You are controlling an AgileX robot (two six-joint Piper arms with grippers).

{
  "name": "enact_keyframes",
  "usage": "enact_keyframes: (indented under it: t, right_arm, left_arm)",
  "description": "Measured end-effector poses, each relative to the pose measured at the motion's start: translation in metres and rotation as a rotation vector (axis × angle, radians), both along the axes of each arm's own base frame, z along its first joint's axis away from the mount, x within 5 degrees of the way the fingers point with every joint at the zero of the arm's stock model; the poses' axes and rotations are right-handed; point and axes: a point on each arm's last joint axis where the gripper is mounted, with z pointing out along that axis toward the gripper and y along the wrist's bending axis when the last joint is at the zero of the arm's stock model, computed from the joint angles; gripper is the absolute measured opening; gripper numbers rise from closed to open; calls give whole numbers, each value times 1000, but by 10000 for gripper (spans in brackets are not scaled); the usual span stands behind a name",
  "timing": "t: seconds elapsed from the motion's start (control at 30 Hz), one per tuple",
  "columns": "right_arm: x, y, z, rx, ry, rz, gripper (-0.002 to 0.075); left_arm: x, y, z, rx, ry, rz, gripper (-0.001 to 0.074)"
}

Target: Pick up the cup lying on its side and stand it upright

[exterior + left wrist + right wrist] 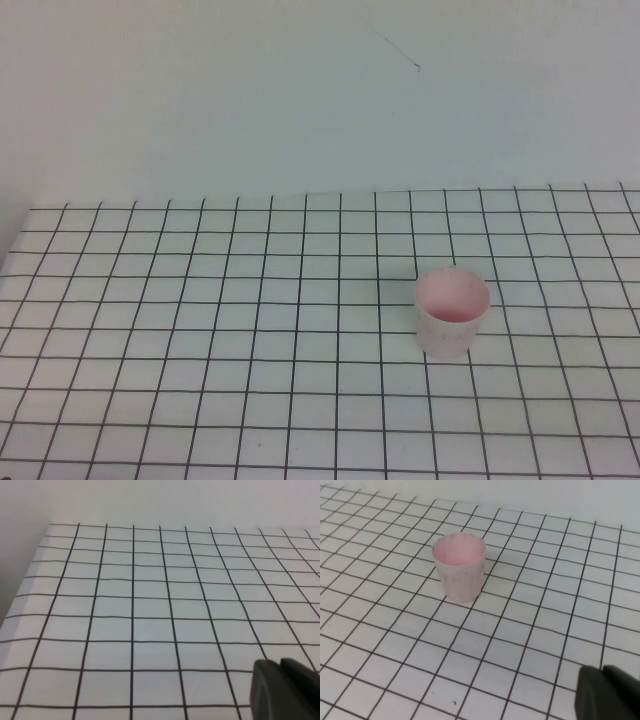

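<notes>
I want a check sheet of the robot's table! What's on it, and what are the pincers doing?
Surface: white table with a black grid.
Job's things: pink cup standing upright, mouth up, right of centre; nothing inside it.
Clutter: nothing seen.
Pincers: left pincer shut, above bare grid, holding nothing; right pincer shut, away from the cup, holding nothing. Neither shows in the high view.
Cables: nothing seen.
Surroundings: plain pale wall behind the table, with a thin dark mark.
</notes>
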Motion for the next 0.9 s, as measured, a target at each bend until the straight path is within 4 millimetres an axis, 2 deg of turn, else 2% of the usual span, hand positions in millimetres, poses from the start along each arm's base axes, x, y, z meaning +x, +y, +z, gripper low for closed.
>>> enact_keyframes:
  t: [0.9]
  right_arm:
    - [0, 0, 0, 5, 3, 2, -3]
  left_arm:
    - [0, 0, 0, 18, 0, -3, 1]
